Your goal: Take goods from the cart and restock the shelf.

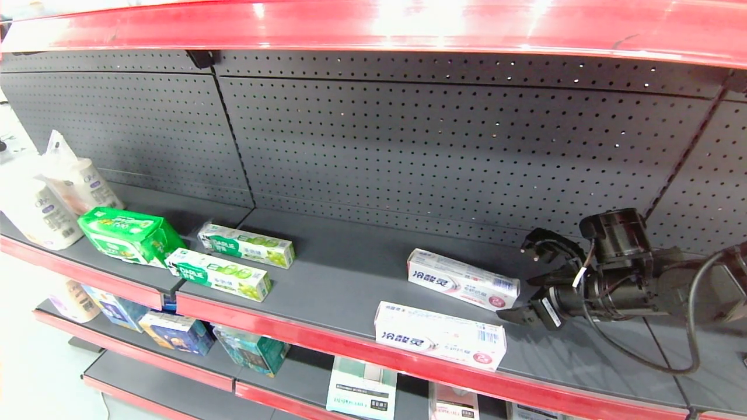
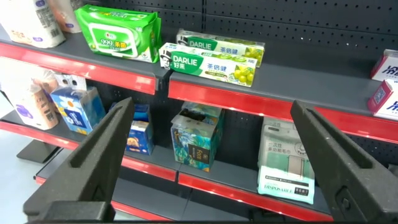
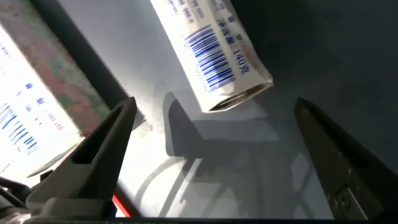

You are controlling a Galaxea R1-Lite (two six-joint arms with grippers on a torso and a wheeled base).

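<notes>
Two white toothpaste boxes lie on the grey shelf [image 1: 362, 274]: one further back [image 1: 464, 286], one at the red front lip [image 1: 440, 335]. My right gripper [image 1: 522, 283] hovers open just right of them, low over the shelf board. In the right wrist view its open fingers [image 3: 93, 162] frame the barcoded end of one white box [image 3: 211, 56], with the second box [image 3: 31, 112] off to the side; nothing is held. My left gripper [image 2: 211, 106] is open and empty in front of the shelving, facing two green toothpaste boxes [image 2: 211, 59].
Left on the same shelf are two green toothpaste boxes [image 1: 219, 274], a green wipes pack [image 1: 128, 236] and white pouches [image 1: 55, 198]. Lower shelves [image 2: 205, 186] hold boxed goods. Bare shelf board lies between the green and white boxes. A perforated back panel [image 1: 467, 146] closes the rear.
</notes>
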